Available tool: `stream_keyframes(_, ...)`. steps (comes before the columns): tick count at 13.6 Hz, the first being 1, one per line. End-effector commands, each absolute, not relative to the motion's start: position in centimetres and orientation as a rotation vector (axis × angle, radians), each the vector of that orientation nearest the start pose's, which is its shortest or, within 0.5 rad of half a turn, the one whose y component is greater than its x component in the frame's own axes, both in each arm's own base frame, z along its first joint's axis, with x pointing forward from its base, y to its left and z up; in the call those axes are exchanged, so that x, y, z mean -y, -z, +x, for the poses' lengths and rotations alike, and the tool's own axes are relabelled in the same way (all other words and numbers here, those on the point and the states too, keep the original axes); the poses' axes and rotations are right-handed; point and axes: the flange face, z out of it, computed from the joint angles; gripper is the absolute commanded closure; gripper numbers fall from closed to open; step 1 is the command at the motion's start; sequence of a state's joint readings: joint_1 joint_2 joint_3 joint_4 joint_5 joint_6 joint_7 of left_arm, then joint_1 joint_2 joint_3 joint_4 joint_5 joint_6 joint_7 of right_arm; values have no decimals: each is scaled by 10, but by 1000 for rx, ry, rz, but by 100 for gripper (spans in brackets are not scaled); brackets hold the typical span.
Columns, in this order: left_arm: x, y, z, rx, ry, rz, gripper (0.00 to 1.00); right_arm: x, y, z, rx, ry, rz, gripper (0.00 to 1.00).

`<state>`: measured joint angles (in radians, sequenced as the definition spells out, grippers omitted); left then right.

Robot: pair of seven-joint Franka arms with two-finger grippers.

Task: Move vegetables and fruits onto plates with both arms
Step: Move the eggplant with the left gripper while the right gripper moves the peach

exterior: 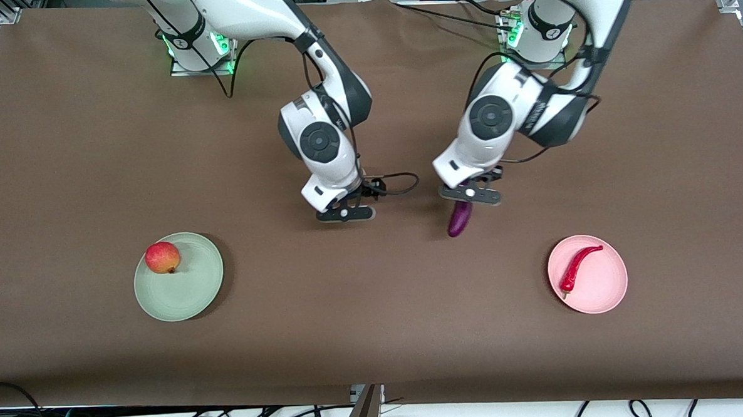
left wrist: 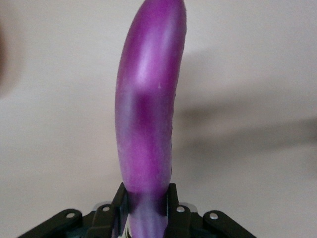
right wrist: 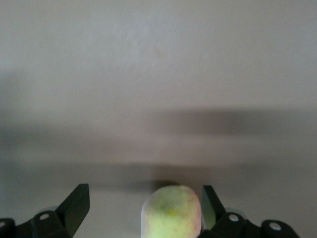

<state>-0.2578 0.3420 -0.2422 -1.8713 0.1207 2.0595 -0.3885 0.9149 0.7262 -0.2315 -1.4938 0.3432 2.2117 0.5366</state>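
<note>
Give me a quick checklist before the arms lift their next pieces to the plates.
1. Left hand shut on the eggplant: ok.
2. Right hand open above the peach, not yet gripping: not ok.
3. Pink plate has room beside the chili pepper: ok.
4. Green plate has room beside the apple: ok.
5. Eggplant lifted off the table: cannot tell.

Even overhead light, soft shadows beside both plates, glare streak on the eggplant, wrist views washed out and blurry up close.
</note>
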Motion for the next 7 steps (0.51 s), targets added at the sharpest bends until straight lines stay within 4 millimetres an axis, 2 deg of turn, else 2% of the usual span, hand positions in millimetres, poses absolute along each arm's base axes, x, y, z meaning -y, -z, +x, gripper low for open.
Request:
stream_keyframes(1,230,-357,586,-331,-123,-3024,99,-489,-228,512,29,-117,-3068,0)
stream_keyframes(3,192,-372,613,-410,-74,-3013,99,-487,-216,509,51,-127,-3094,0)
stream_keyframes(4,176,-373,625,-447,-64,-3006,99,-487,-215,507,60,-126,-3100,0)
stream_keyframes(7,137,-389,667,-487,22,-2997,100,-497,-206,494,93,-143,-3110,0)
